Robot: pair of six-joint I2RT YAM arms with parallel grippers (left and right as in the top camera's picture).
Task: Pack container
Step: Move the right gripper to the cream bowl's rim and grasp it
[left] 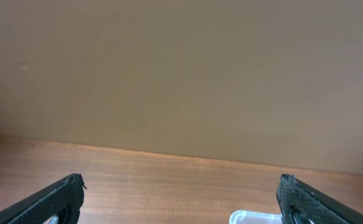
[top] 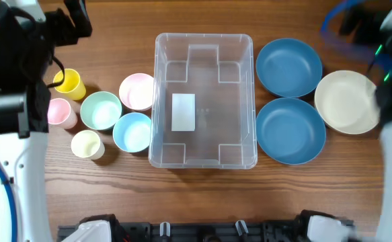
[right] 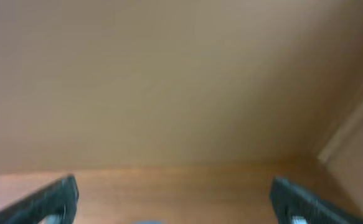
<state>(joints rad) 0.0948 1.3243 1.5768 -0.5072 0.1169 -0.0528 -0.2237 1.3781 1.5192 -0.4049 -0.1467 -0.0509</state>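
Between my left hand (left: 181, 183) and right hand (right: 173, 182), the container (top: 159, 101) is clear, glossy plastic with moulded ridges. The label (top: 183, 112) on its base looks like matt white paper. The bench (top: 202, 195) is brown wood with plain grain and a smooth, faint sheen. Toward my right hand, a blue plate (top: 288, 67), a second blue plate (top: 290, 131) and a cream plate (top: 347, 102) look smooth and matt. My left hand's fingers (left: 50, 202) are black and grainy.
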